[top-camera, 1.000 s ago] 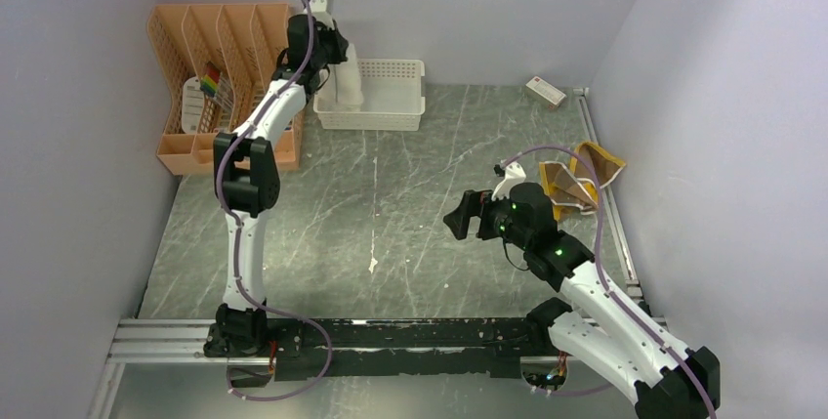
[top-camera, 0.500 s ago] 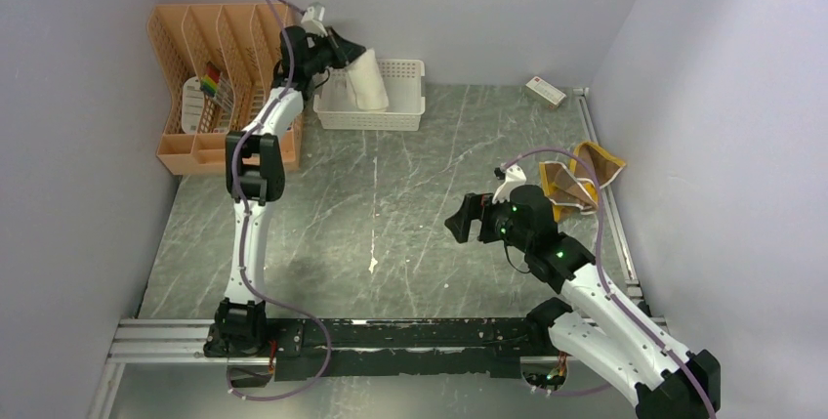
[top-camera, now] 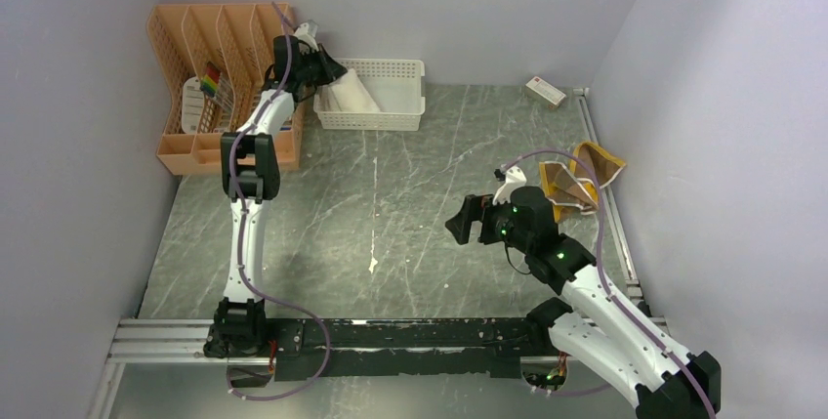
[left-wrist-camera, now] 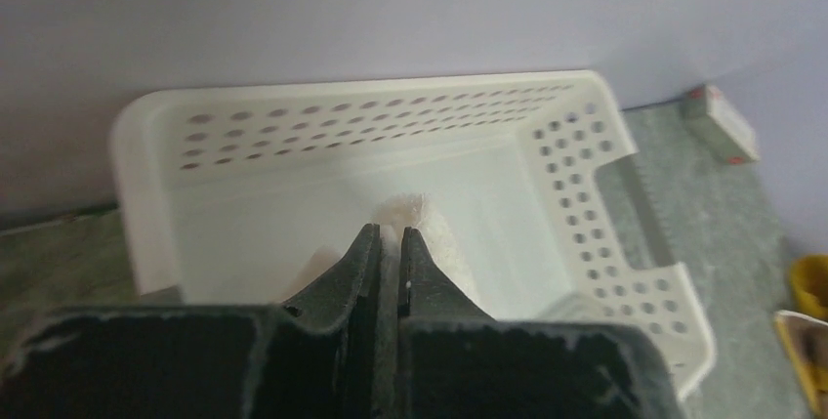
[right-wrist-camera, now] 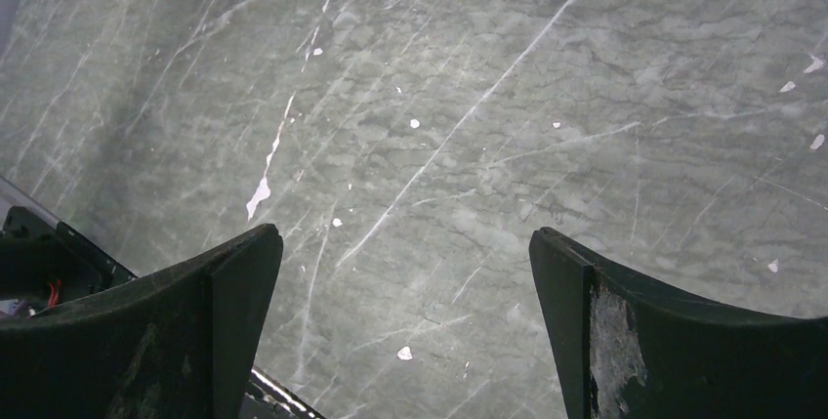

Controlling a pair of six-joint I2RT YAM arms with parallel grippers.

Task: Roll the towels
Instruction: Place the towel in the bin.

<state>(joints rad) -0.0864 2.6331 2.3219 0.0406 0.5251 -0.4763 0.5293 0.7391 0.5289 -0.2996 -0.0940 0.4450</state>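
Note:
My left gripper (top-camera: 330, 73) (left-wrist-camera: 391, 235) reaches over the white basket (top-camera: 406, 68) (left-wrist-camera: 293, 99) at the back of the table. It is shut on an end of the white towel (top-camera: 351, 96) (left-wrist-camera: 444, 248), and a thin fold of cloth shows between the jaw tips. The towel slants down into the basket. A mustard-yellow towel (top-camera: 582, 175) lies crumpled by the right wall, behind my right arm. My right gripper (top-camera: 461, 221) (right-wrist-camera: 405, 243) hangs open above bare table, with nothing between its fingers.
An orange divided rack (top-camera: 210, 53) stands against the left wall beside the basket. A small white box (top-camera: 545, 92) (left-wrist-camera: 721, 122) lies at the back right. A metal rail (top-camera: 391, 336) runs along the near edge. Walls close in on three sides.
The white towel hung upright from my left gripper above the basket's left end; now the gripper has dropped lower and the towel lies slanted inside the basket. The right arm has not moved.

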